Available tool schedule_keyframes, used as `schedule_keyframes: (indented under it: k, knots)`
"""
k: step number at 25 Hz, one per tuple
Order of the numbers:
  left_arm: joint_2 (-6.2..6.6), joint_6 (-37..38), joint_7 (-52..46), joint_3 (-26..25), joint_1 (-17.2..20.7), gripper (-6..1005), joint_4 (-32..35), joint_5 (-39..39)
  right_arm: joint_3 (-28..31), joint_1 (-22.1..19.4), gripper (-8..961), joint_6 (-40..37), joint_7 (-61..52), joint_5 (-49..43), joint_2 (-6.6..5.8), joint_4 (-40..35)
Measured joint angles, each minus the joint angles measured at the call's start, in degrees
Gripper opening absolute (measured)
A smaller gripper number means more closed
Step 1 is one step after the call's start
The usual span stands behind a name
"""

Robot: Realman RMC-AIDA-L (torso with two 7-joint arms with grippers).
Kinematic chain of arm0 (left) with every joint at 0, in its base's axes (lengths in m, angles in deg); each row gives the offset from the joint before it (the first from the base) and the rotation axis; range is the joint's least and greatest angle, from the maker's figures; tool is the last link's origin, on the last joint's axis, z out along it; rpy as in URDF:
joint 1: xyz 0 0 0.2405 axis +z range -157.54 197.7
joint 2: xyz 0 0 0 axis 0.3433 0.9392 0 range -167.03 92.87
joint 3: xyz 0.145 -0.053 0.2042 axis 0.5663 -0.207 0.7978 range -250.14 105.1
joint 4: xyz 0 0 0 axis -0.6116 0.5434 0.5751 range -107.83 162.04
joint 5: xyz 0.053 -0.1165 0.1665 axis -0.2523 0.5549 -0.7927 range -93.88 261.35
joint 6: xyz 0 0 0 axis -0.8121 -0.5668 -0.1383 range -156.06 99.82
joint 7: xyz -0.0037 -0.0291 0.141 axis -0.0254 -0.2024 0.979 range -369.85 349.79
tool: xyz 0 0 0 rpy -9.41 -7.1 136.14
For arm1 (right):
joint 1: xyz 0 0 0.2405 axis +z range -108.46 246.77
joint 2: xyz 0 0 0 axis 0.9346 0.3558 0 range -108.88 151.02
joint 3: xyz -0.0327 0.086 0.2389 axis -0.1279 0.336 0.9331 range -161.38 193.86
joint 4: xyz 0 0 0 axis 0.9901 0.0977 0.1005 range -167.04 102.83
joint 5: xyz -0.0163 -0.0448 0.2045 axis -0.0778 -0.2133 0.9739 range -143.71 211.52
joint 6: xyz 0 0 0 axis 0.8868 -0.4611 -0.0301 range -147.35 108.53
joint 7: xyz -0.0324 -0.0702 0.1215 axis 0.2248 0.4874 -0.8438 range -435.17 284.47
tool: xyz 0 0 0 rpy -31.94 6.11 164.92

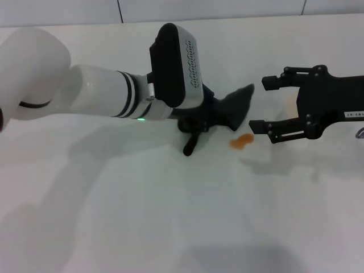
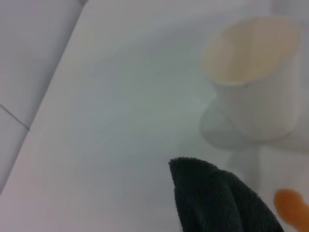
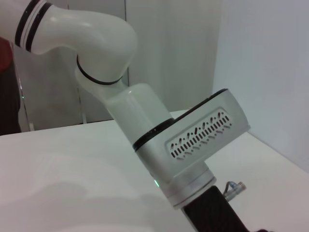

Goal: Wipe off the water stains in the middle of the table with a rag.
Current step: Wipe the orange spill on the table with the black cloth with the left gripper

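The water stains are a small orange puddle on the white table, near its middle. My left gripper is shut on the dark rag, which sticks out to the right just above and behind the puddle, apart from it. In the left wrist view the rag fills the near corner with the water stains beside it. My right gripper is open with nothing in it, just right of the rag and puddle.
A white cup stands upright on the table beyond the rag, mostly hidden behind the right gripper in the head view. The left arm's white wrist housing fills the right wrist view. A wall borders the table's far edge.
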Motion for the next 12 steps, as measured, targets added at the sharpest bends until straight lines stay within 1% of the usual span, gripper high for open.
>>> schedule_keyframes:
  k: [1,6,12]
  knots:
    - [-0.06,0.1,0.7,0.5,0.0,127,-0.1,1.0,0.0,0.0,869,0.0,0.0,0.1,0.0,0.0]
    - [0.06,0.0,1.4,8.9,0.0,126,0.1,8.1,0.0,-0.1,869,0.0,0.0,0.3,0.0,0.0]
    - [0.02,0.6,0.8,12.5,-0.1,126,0.2,9.6,0.0,-0.1,869,0.1,0.0,0.3,0.0,0.0]
